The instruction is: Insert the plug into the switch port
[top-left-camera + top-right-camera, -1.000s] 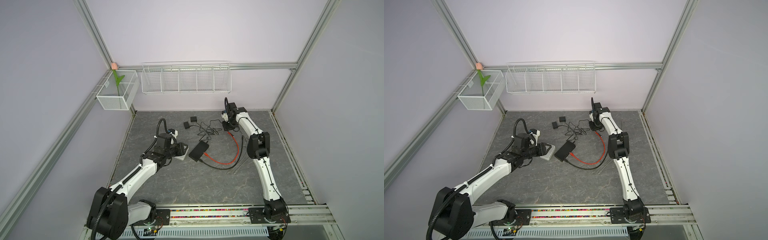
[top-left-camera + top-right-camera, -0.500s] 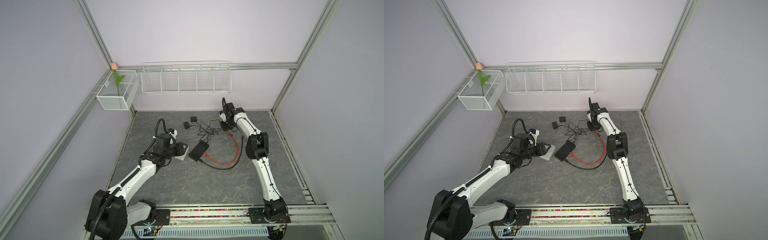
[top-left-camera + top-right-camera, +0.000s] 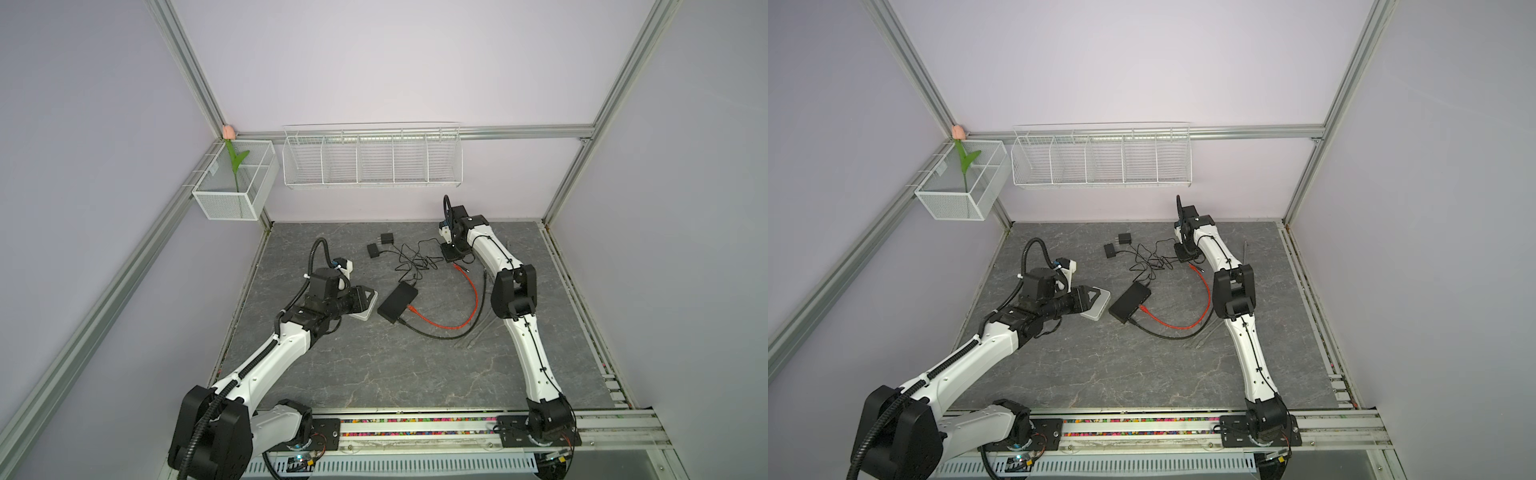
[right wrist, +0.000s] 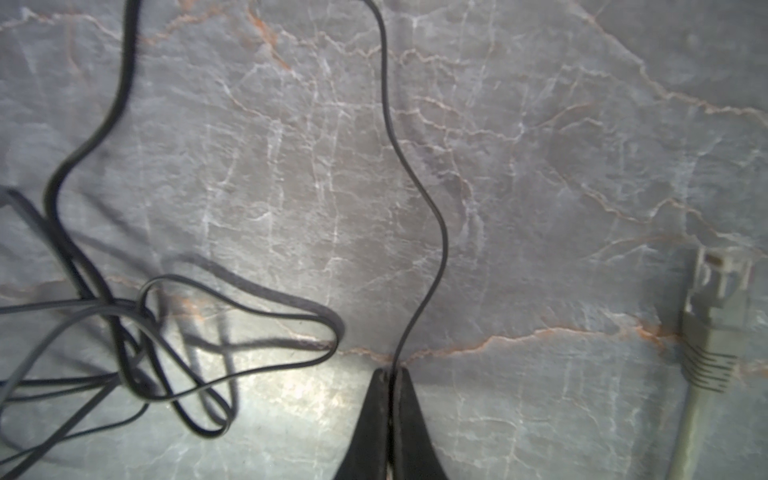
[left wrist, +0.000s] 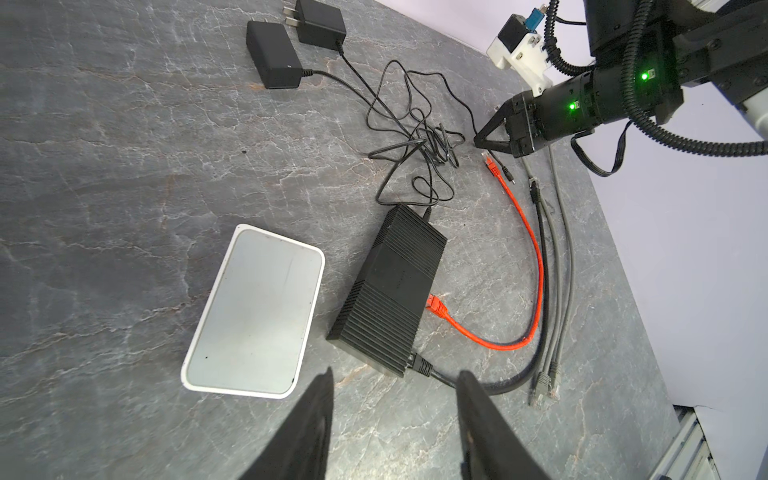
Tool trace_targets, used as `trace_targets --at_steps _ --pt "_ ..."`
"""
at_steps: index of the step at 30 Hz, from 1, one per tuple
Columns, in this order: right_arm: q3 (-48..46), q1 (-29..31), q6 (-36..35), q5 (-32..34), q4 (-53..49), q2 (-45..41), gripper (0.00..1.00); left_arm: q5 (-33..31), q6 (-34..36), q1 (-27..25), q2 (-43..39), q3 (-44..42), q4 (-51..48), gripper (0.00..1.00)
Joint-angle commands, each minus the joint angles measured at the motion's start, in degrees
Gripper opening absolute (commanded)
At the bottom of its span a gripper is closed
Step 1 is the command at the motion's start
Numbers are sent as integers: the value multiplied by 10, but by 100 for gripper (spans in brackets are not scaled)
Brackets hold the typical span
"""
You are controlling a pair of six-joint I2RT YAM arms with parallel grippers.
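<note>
Two arms share the grey table (image 3: 374,374) in both top views, with wide bare stone toward the front and along the right edge. The black switch (image 3: 398,302) lies mid-table with the white box (image 3: 1100,305) just beside it on the left. The left gripper (image 3: 1094,298) hangs over that box. The right gripper (image 3: 451,253) points down near the back wall (image 3: 374,208), beside a tangle of cord (image 3: 415,262). An orange cable (image 3: 440,324) loops from the switch across the ground between them.

Left wrist view: the left gripper (image 5: 395,376) is spread, its fingers (image 5: 307,424) holding nothing, above one end of the switch. The orange cable and a black cable (image 5: 498,384) are plugged into the switch, and grey cables (image 5: 561,291) lie loose nearer the table edge. The barrel plug (image 5: 509,176) rests on the table just beside the orange cable's free end, close under the right gripper. Two adapters (image 5: 272,54) sit close together.

Right wrist view: the right gripper (image 4: 390,374) is pinched tight on the thin black cord (image 4: 436,232). The tangle lies to one side and a grey connector (image 4: 719,286) to the other.
</note>
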Motion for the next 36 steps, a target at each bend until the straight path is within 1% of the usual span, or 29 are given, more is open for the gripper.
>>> trace_targets --at_steps 1,6,10,12,14,15,17,22,24,27,29,30,32,34,36 --pt "9 1 -3 9 5 -45 6 -10 1 5 -15 -4 -7 48" --pt "11 4 3 10 8 -70 7 -13 1 5 -22 -4 -10 48" --pt "11 7 37 -19 -8 -93 6 -18 -1 5 -31 -5 -14 48" --pt "7 7 72 -50 -23 -100 6 -25 -1 5 -39 -8 -15 48" --pt "-7 13 108 -106 -36 -109 7 -31 -3 8 -48 -13 -15 48" --pt "-17 17 121 -123 -38 -114 7 -33 -4 10 -52 -15 -15 48" --pt "-59 29 160 -149 -25 -136 7 -37 -4 16 -60 -22 -16 48" --pt "-171 71 239 -181 33 -207 7 -37 -16 43 -78 -42 -18 48" --pt "-214 91 261 -177 48 -236 7 -37 -22 54 -88 -53 -16 48" --pt "-318 129 292 -152 134 -299 7 -35 -32 62 -104 -72 -7 50" --pt "-391 155 323 -139 191 -343 7 -19 -36 62 -113 -83 7 51" --pt "-424 165 337 -140 219 -361 7 2 -35 62 -116 -88 18 52" --pt "-496 183 371 -158 295 -397 7 74 -41 63 -125 -105 68 54" --pt "-557 197 402 -168 366 -429 7 137 -73 62 -133 -131 138 54" --pt "-611 212 428 -180 445 -457 7 176 -94 57 -139 -153 197 55"
